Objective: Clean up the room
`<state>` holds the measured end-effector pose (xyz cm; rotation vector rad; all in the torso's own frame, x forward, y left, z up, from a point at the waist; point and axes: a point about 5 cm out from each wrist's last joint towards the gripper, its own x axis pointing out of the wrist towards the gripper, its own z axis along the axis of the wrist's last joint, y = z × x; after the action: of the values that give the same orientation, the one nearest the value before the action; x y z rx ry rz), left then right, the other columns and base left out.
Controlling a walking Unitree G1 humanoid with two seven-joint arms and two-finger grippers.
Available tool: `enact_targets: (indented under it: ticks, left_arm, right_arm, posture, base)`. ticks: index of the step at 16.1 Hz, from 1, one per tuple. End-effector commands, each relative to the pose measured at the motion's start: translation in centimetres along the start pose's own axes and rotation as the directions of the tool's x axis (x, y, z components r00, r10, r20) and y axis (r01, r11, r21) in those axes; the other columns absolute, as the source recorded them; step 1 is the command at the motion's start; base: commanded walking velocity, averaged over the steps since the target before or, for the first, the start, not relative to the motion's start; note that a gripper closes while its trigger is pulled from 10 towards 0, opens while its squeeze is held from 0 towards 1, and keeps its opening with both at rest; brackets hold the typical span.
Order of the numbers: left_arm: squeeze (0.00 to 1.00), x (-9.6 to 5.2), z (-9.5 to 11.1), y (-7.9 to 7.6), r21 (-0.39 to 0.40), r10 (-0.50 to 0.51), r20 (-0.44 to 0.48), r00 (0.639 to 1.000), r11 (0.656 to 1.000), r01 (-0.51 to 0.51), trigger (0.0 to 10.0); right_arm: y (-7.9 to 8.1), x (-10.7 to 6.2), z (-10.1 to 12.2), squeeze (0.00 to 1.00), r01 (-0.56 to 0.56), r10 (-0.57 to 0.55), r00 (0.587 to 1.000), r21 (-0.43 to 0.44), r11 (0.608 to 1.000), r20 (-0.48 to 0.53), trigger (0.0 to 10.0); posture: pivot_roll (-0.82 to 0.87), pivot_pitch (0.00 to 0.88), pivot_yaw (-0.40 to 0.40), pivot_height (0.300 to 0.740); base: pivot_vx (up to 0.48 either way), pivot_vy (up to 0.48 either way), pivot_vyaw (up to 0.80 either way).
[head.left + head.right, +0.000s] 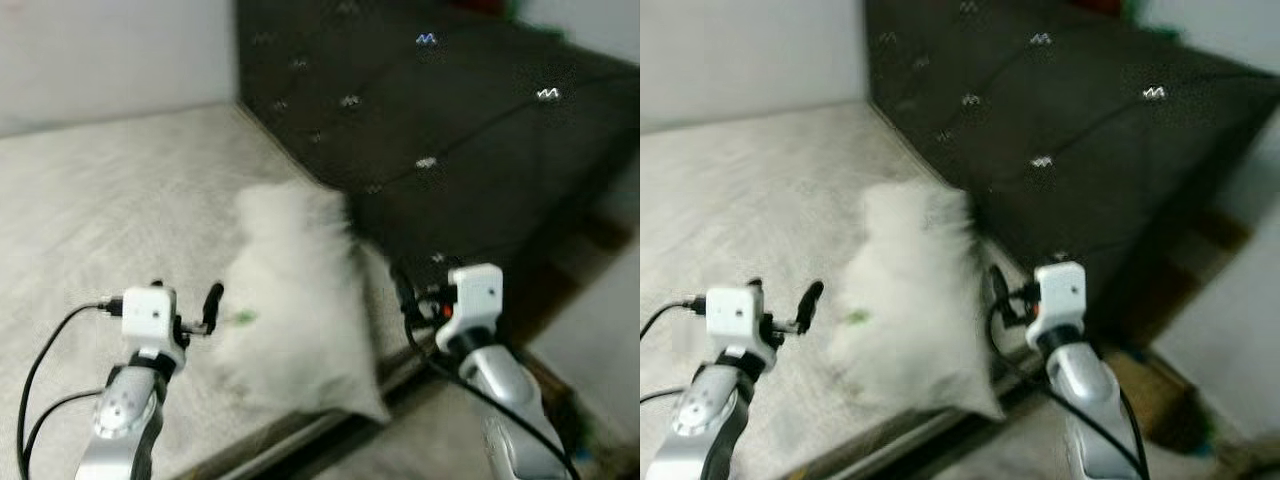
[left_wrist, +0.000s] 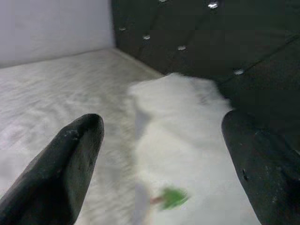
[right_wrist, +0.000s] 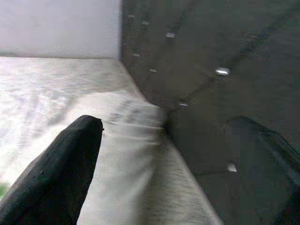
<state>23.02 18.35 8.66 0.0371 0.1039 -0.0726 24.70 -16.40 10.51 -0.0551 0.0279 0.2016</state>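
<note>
A white pillow (image 1: 295,300), blurred, lies flat at the bed's near corner, beside the dark tufted headboard (image 1: 450,130). It carries a small green mark (image 1: 243,318). My left gripper (image 1: 190,300) is open just left of the pillow, fingers pointing at it. In the left wrist view the pillow (image 2: 187,154) lies ahead between the spread fingers (image 2: 70,159). My right gripper (image 1: 405,295) is open at the pillow's right edge, close to the headboard. Its wrist view shows the pillow's edge (image 3: 126,140) beside one black finger (image 3: 61,168).
The pale mattress (image 1: 110,200) stretches left and back to a white wall (image 1: 100,50). The headboard rises along the right side. Below the right arm run the bed's dark edge (image 1: 330,440) and a brown wooden strip (image 1: 545,385) beside a white surface (image 1: 600,330).
</note>
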Motion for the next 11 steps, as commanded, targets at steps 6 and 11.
enact_targets:
  ticks: [6, 11]
  left_arm:
    - [0.0, 0.66, 0.09, -0.07, 0.017, 0.042, -0.011, 0.999, 0.999, -0.042, 10.0]
    - [0.0, 0.81, 0.03, 0.03, 0.011, 0.058, -0.015, 0.998, 0.998, -0.058, 10.0]
  right_arm:
    - [-0.33, 0.65, 0.54, 0.0, 0.005, -0.006, 1.0, 0.01, 1.0, 0.022, 10.0]
    - [-0.32, 0.75, 0.83, 0.0, -0.004, 0.004, 0.999, 0.013, 1.0, 0.038, 10.0]
  posture:
    - [-0.01, 0.0, -0.089, 0.74]
    - [-0.01, 0.0, -0.09, 0.74]
  base:
    - [0.0, 0.0, 0.23]
    - [0.0, 0.0, 0.0]
